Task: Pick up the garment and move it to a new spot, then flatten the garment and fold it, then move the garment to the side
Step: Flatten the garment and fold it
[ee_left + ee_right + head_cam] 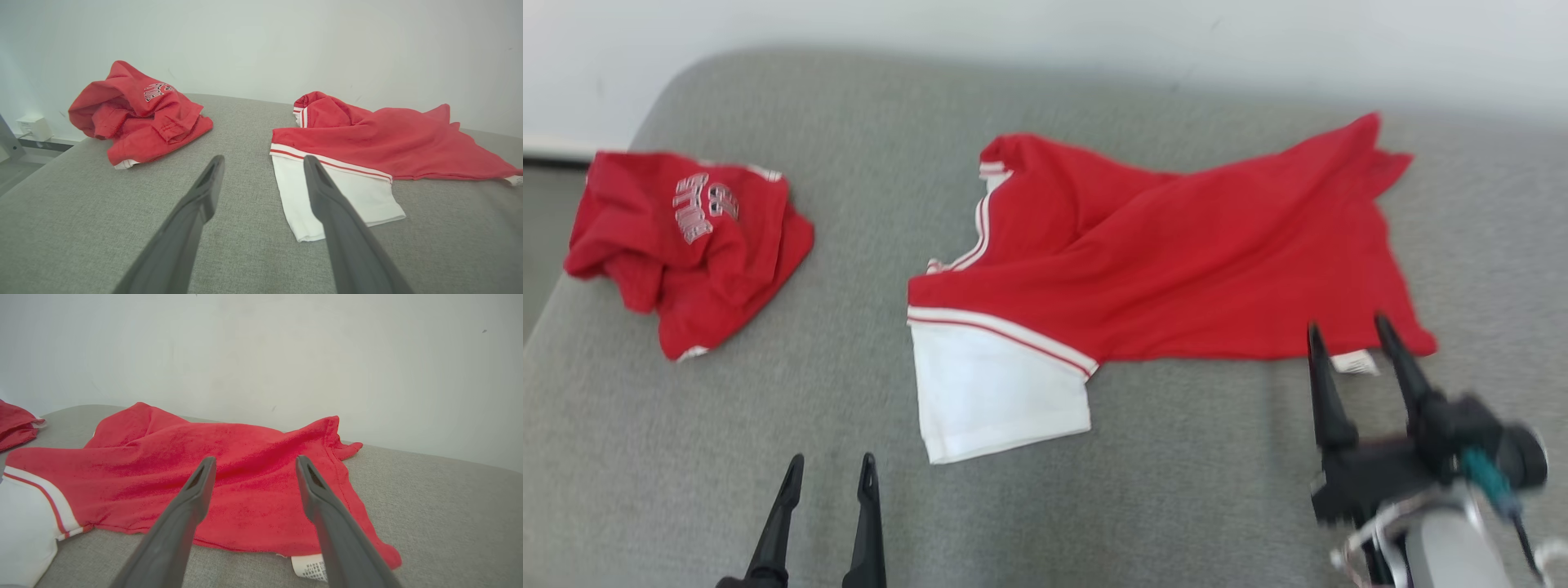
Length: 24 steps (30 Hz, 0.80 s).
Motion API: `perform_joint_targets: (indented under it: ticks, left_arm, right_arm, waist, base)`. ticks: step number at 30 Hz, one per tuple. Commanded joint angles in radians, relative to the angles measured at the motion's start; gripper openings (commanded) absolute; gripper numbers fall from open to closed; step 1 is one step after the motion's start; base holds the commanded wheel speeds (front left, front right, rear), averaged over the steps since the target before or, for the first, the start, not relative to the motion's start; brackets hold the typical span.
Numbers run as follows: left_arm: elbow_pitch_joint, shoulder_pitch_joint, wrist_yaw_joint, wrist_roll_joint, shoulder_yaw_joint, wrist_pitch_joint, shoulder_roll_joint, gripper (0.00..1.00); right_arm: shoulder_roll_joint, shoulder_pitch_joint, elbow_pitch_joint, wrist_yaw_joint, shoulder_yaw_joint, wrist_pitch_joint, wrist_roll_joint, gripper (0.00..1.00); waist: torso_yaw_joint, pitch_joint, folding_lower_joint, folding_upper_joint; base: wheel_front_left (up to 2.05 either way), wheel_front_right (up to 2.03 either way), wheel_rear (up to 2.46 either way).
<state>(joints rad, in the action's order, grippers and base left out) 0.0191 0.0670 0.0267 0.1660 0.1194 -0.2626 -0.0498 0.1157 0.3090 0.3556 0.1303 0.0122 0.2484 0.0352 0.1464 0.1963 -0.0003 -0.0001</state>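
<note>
Red garment (1176, 253), label (307, 567) print illegible

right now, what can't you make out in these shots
1. Lettering on the crumpled red garment: blurred in the head view, partly folded under in the left wrist view.
2. Print on the care label: too small to read, partly behind a finger of the right gripper in the right wrist view.
3. Striped bunch at the spread garment's far corner: collar or sleeve, its folds hide which.
</note>
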Motion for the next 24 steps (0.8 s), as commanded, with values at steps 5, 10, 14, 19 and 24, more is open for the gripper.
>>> perform_joint_targets:
  ticks: [5, 10, 14, 19, 24]
  left_arm:
    - [-0.028, 0.049, 0.016, -0.029, -0.04, -0.003, -0.001, 1.0]
    - [-0.045, 0.074, 0.03, -0.047, -0.062, -0.003, -0.001, 1.0]
    - [-0.081, 0.084, 0.041, -0.06, -0.077, -0.003, -0.001, 1.0]
    - [-0.112, 0.097, 0.041, -0.055, -0.082, -0.003, -0.001, 1.0]
    - [-0.114, 0.108, 0.033, -0.042, -0.086, -0.003, -0.001, 1.0]
  right_arm:
    - [-0.041, -0.203, -0.107, 0.001, -0.044, 0.016, -0.013, 1.0]
    - [-0.059, -0.322, -0.174, 0.001, -0.048, 0.017, -0.011, 1.0]
    - [-0.064, -0.395, -0.194, 0.001, -0.058, 0.017, -0.005, 1.0]
    - [-0.065, -0.435, -0.195, 0.001, -0.055, 0.016, 0.027, 1.0]
    - [-0.066, -0.439, -0.2, 0.001, -0.051, 0.016, 0.034, 1.0]
  waist:
    - [-0.106, -0.191, 0.0003, 0.0001]
    - [-0.117, -0.223, 0.0003, 0.0001]
    - [-0.121, -0.242, 0.0003, 0.0001]
    - [-0.133, -0.25, 0.0003, 0.0001]
    - [-0.142, -0.251, 0.0003, 0.0001]
  base:
    - [0.0, 0.0, 0.0]
    - [0.0, 0.0, 0.0]
    - [0.0, 0.0, 0.0]
    - [0.0, 0.0, 0.0]
    - [0.0, 0.0, 0.0]
